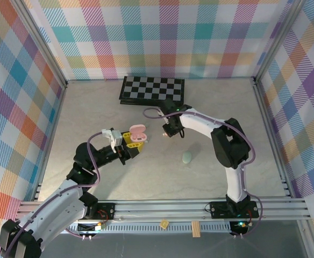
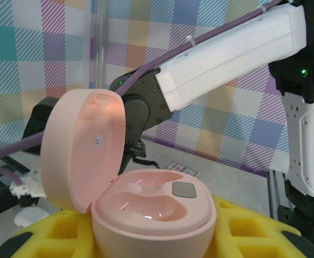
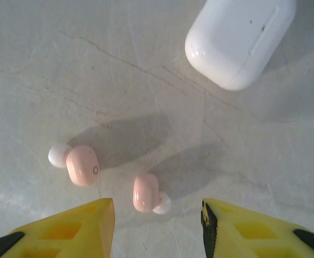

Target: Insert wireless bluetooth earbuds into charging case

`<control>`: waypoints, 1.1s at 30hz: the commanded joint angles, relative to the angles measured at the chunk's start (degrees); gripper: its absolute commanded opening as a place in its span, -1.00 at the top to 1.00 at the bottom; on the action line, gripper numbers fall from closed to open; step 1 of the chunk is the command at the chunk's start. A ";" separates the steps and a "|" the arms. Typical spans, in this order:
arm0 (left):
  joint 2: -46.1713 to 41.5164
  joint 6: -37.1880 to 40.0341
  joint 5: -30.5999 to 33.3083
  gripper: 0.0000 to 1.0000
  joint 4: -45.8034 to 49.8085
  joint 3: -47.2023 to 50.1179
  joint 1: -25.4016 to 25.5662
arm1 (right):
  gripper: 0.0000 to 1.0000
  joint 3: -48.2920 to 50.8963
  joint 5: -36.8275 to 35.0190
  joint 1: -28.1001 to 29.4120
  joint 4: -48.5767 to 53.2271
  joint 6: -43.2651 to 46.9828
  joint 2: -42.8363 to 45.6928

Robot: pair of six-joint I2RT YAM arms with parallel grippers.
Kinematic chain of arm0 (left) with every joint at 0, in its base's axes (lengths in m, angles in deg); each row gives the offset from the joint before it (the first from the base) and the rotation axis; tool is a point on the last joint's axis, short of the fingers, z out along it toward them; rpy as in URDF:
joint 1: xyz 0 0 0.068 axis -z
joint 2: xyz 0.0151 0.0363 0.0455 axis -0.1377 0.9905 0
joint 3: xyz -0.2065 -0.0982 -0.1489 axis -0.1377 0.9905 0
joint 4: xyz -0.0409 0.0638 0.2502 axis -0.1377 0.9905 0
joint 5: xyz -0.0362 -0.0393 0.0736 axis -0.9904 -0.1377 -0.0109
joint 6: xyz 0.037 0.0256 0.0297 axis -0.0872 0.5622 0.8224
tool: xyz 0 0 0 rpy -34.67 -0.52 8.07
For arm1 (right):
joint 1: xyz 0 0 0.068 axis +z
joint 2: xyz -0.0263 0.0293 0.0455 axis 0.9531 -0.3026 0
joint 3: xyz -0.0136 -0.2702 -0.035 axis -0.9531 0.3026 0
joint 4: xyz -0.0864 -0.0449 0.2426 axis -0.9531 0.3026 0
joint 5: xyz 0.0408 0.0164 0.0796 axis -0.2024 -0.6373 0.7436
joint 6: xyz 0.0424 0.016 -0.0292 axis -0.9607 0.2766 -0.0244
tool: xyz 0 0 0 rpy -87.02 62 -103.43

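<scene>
My left gripper [image 1: 129,143] is shut on the pink charging case [image 2: 154,207], with a yellow finger against each side of its base. The lid [image 2: 79,150] stands open and both wells are empty. In the top view this pink case [image 1: 137,132] is held left of centre. Two pink earbuds with white tips lie on the table, one [image 3: 146,192] between the fingertips of my right gripper [image 3: 158,217] and the other [image 3: 83,165] just to the left. The right gripper [image 1: 169,130] hovers over them, open and touching neither.
A shut white case [image 3: 237,37] lies beyond the earbuds. It rests on the table near the right arm. A folded chessboard [image 1: 152,90] lies at the back. Checked walls enclose the table.
</scene>
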 commanded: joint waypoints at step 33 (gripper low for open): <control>-0.72 1.07 -0.83 0.34 0.98 -0.56 -0.49 | 0.38 -10.25 -17.88 6.32 11.46 -1.18 -12.67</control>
